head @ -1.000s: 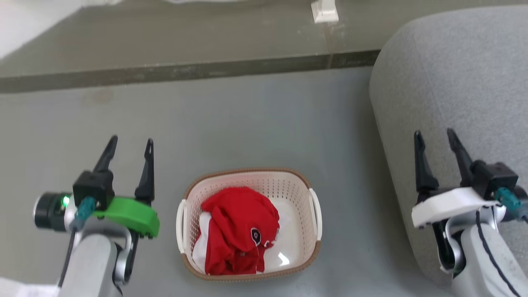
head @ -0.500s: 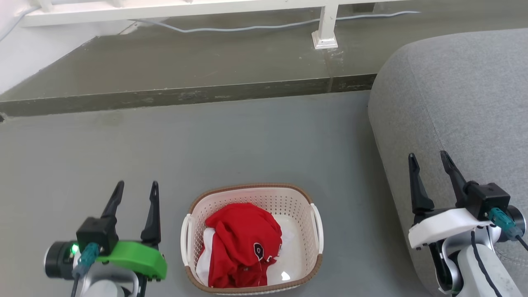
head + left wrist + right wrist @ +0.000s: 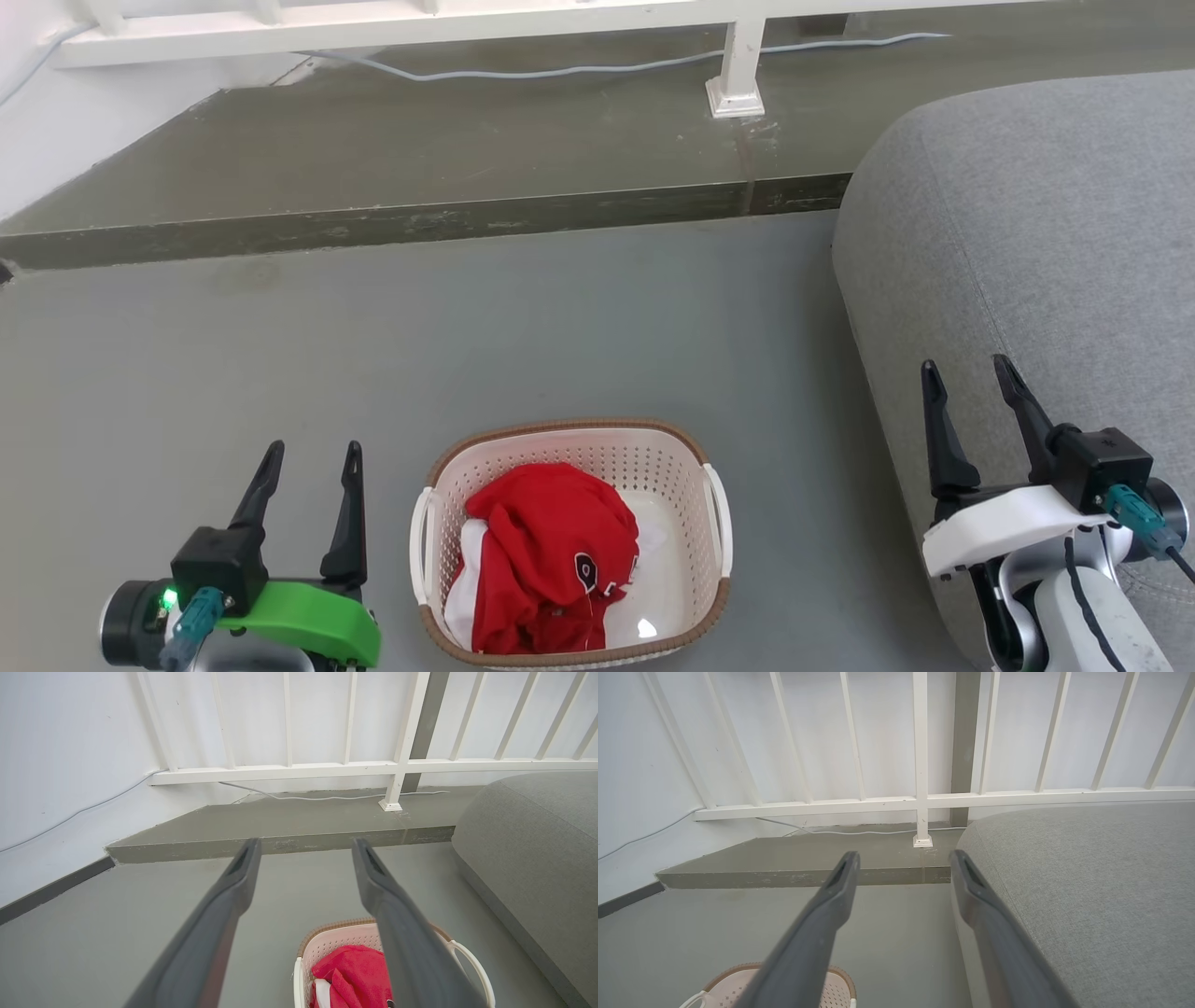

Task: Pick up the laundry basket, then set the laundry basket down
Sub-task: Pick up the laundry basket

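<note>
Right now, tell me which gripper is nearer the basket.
The left gripper, on the green mount, close beside the basket; the right gripper, on the white mount, stands farther off by the grey sofa.

Light: bright, even, diffuse.
Shadows: faint, soft, on floor (image 3: 560,317) beside sofa (image 3: 1027,233).
Glare: small glint inside laundry basket (image 3: 569,427).
Focus: head view sharp.
Distortion: railing bars (image 3: 286,718) splay at wrist-view edges.
</note>
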